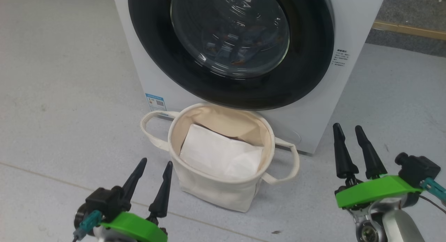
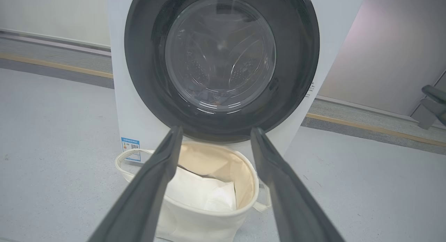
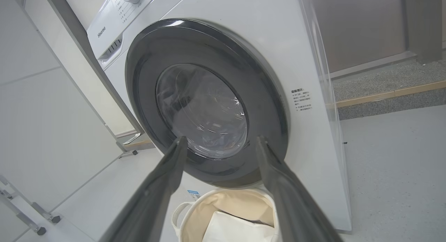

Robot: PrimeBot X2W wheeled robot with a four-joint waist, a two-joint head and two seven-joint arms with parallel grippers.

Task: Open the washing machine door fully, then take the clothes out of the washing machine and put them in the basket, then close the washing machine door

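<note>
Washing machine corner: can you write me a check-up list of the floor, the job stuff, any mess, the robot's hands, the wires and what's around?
Surface: grey floor, a few small dark specks.
Job's things: washing machine door shut; washing machine white, upright; clothes dimly seen behind the glass; basket standing before the machine, below the door.
Clutter: plain white sheet lying in the basket.
Grippers: left gripper open, empty; right gripper open, empty; both short of the machine.
Cables: thin wire by the right wrist.
Surroundings: wood-coloured floor strip behind; metal frame feet beside the machine.
</note>
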